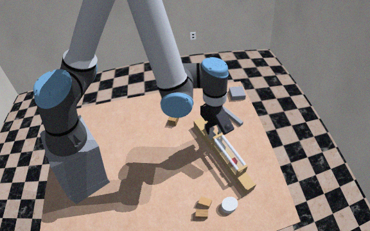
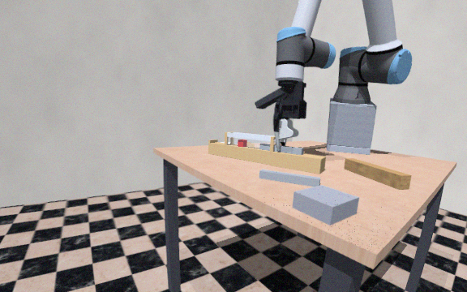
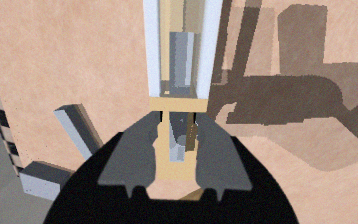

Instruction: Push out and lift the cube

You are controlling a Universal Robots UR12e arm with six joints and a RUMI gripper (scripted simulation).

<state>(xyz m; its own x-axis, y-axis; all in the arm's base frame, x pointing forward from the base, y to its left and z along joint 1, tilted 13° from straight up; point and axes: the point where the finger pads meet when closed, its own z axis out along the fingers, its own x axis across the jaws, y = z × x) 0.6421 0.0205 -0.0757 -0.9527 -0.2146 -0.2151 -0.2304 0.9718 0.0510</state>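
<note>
Red cube: lying inside the wooden channel, under the white roof rails, well apart from the pincer and toward the channel's far end.
Pincer: pointing down at the near end of the roofed stretch, its fingers standing a little apart, narrow, gripping nothing.
Grey bar: lying lengthwise in the channel, passing between and below the fingers, reaching under the roof toward the cube.
Loose grey stick: resting outside the channel, near the pincer.
Grey block: sitting beyond that stick.
Wooden block: lying across the channel from the stick, apart from the pincer.
White disc and two small wooden blocks: resting farthest off, past the cube.
</note>
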